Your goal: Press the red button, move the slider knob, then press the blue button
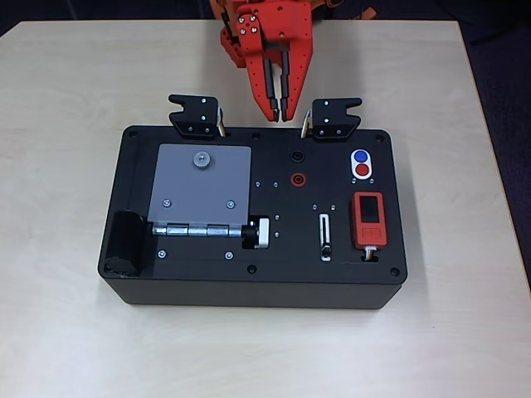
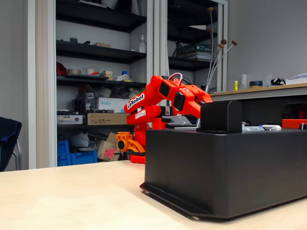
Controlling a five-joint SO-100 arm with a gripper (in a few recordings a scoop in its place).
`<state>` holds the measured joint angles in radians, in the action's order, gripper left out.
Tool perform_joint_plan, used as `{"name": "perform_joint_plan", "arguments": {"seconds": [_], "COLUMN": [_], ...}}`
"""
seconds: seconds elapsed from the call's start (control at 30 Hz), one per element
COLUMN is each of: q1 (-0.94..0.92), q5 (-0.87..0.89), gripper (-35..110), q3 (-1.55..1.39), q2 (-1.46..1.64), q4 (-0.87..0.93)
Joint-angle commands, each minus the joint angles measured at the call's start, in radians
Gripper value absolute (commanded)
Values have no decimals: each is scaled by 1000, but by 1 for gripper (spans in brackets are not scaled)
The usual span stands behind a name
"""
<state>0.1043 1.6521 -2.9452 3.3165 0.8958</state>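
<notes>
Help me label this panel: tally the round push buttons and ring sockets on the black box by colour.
Red: 2, the red button and the red ring socket
Blue: 1, the blue button
Black: 1, the black ring socket
Total: 4

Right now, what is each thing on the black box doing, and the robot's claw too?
gripper: slightly open, empty, hovering just past the box's far edge.
red button: not touched.
blue button: not touched.
slider knob: sitting near the bottom end of its slot in the overhead view.
grey hinged door: lying flat, closed.
red module's screen: dark.
</notes>
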Motion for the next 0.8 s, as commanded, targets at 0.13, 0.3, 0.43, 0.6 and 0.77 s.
{"name": "perform_joint_plan", "arguments": {"seconds": [0.13,0.3,0.43,0.6,0.77], "q1": [43,75,78,69,51], "q5": [75,183,265,393,545], "gripper": [0,0,0,2,0], "q3": [-72,-172,-196,-196,-196], "q2": [5,3,2,2,2], "q4": [-307,-706,-882,-1058,-1155]}}
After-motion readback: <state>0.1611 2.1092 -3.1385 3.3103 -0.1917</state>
